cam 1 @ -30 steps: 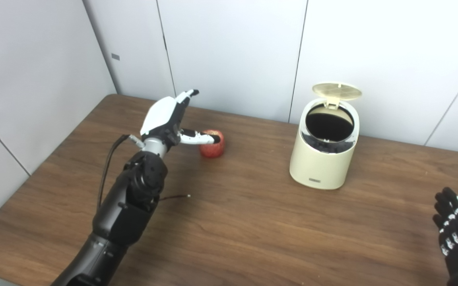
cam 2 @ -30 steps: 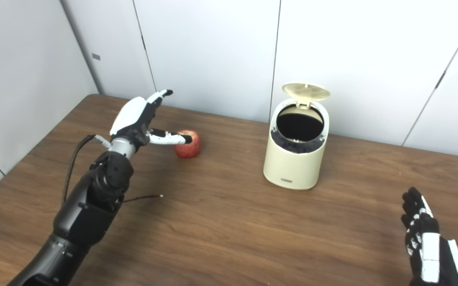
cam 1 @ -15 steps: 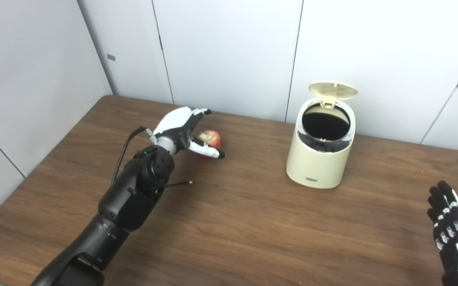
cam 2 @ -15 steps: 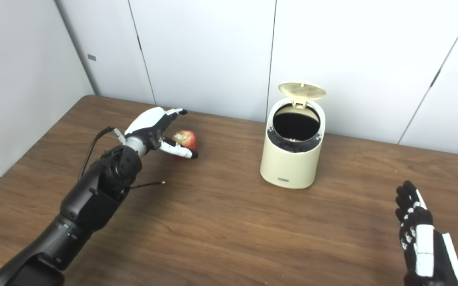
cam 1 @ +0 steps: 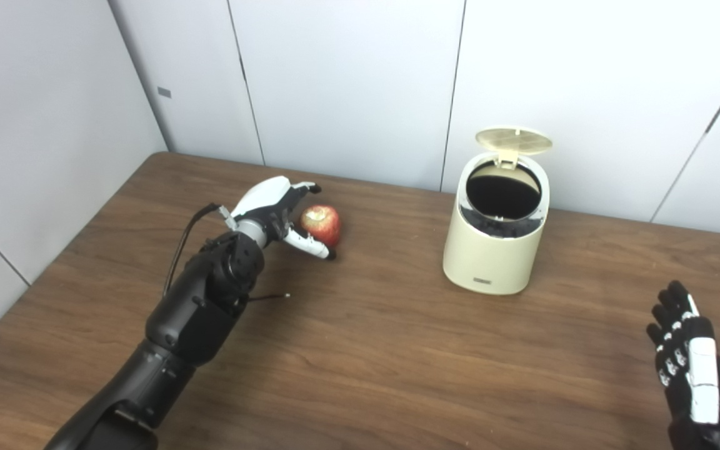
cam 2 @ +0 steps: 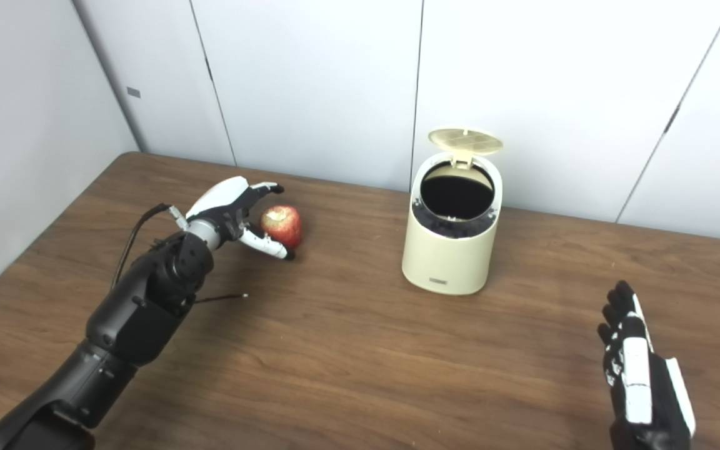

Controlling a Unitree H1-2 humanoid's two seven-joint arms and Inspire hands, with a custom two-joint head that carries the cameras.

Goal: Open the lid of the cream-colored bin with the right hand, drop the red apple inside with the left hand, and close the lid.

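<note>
1. Left hand [cam 1: 272, 209] spread open around the red apple [cam 1: 321, 224] near the worktop's [cam 1: 366, 350] far edge, stem end up.
2. Cream-colored bin [cam 1: 496, 240] upright, lid [cam 1: 513, 140] raised.
3. Right hand [cam 1: 688, 369] open, empty, near-right corner.

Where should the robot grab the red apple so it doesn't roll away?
Best around its round middle, from the apple's left side, where the left hand is already open beside it. The apple sits upright on the table with nothing to hook, so fingers behind and thumb in front should cup it. The open bin stands well clear to the right.
</note>
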